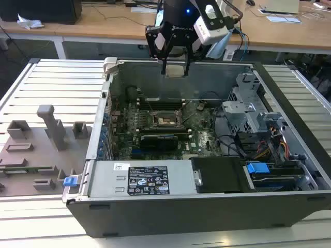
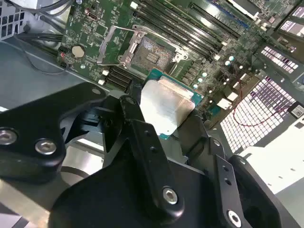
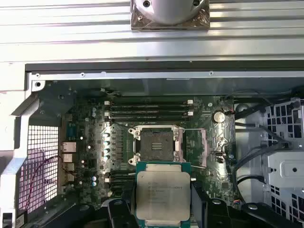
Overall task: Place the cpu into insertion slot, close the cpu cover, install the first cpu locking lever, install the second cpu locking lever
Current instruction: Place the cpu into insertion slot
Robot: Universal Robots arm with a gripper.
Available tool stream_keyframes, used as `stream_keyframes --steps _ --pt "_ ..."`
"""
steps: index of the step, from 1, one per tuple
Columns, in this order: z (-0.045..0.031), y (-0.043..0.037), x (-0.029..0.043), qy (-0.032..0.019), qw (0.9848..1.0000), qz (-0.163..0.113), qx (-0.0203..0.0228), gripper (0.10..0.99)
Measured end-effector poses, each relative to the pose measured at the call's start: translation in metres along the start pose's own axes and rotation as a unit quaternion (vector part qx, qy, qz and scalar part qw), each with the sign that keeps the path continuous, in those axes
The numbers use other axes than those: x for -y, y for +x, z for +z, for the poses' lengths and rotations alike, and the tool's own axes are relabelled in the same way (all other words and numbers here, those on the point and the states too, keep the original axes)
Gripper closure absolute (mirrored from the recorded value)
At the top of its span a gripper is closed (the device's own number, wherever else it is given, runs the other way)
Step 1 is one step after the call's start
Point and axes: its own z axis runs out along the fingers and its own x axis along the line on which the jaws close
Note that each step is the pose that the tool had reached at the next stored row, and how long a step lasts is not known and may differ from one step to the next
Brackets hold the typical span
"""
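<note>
The tool [image 1: 176, 64] hangs over the open computer case [image 1: 207, 206], clenched on the chip [image 3: 163, 197]. In both wrist views its black fingers [image 2: 137, 126] press against two opposite edges of the chip, whose dull silver top faces the cameras with a thin green rim showing around it. The chip is held flat in the air, well above the socket [image 3: 156, 142] and apart from it. The socket sits amid the green board [image 3: 90, 156] on the case floor, its dark centre uncovered and bare. Long narrow memory slots [image 3: 147, 108] run just beside the socket. The case stands on a ribbed metal tabletop [image 1: 51, 77].
</note>
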Motion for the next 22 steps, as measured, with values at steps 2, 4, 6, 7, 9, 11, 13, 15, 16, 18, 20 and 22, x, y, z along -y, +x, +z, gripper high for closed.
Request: stream_keyframes --steps 2,4,6,7,9,11,13,15,16,18,20,22 --pt "0.0032 -0.0001 0.0003 0.0003 1.0 0.0 0.0 0.541" --pt "0.0074 -0.0002 0.0007 0.0004 1.0 0.0 0.0 0.541" --pt "0.0109 -0.0002 0.001 0.0005 1.0 0.0 0.0 0.541" --pt "0.0123 -0.0002 0.0011 0.0008 1.0 0.0 0.0 0.541" --pt "0.0128 -0.0003 0.0011 0.0013 1.0 0.0 0.0 0.541" --pt "0.0147 -0.0003 0.0013 0.0013 1.0 0.0 0.0 0.541" --pt "0.0158 -0.0003 0.0014 0.0013 1.0 0.0 0.0 0.541" --pt "0.0171 -0.0003 0.0015 0.0014 1.0 0.0 0.0 0.541" --pt "0.0186 -0.0004 0.0017 0.0013 1.0 0.0 0.0001 0.541" --pt "0.0213 -0.0004 0.0019 0.0013 1.0 0.0 0.0001 0.541" --pt "0.0229 -0.0005 0.0021 0.0013 1.0 0.0 0.0 0.541" --pt "0.0243 -0.0005 0.0022 0.0014 1.0 0.0 0.0 0.541"
